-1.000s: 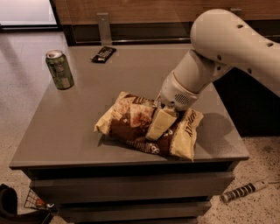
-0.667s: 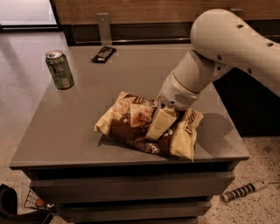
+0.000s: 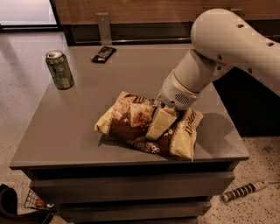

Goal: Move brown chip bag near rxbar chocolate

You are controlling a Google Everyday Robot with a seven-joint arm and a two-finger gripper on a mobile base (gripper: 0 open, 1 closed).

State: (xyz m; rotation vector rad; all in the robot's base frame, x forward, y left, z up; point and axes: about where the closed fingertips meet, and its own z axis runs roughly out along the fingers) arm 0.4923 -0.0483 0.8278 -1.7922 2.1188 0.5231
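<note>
**A:** What sort of place is this?

**B:** A flat grey tabletop (image 3: 83,127) on a dark drawer-fronted base fills the middle of the frame. It stands on a pale speckled floor (image 3: 19,70). A brown wooden wall panel (image 3: 131,11) runs along the top, and a grey metal post (image 3: 104,28) stands upright just behind the far edge. A striped rod-shaped thing (image 3: 243,191) lies on the floor at the lower right.

**A:** And on the tabletop?

**B:** A green metal soda can (image 3: 60,69) stands upright at the upper left. To its right, apart from it and close to the far edge, lies the rxbar chocolate (image 3: 103,54), a small flat bar in a glossy black wrapper. The brown chip bag (image 3: 127,120), a large crinkly pillow-shaped bag in dark brown and cream-yellow, lies flat towards the front edge, right of centre.

**A:** Anything different from a second ago?

**B:** Nothing I can make out. Bag, can and bar lie where they did, and the arm keeps the same pose.

**A:** How does the bag sit against the end effector?

**B:** The white robot arm (image 3: 227,43) reaches in from the upper right, and its cream-coloured end effector (image 3: 160,123) rests on the top of the bag, touching it about the middle. The bag spreads out to the left and right beneath it. I cannot tell whether the end effector is clenched or released. The bag is well apart from the black bar, which lies towards the upper left.
</note>
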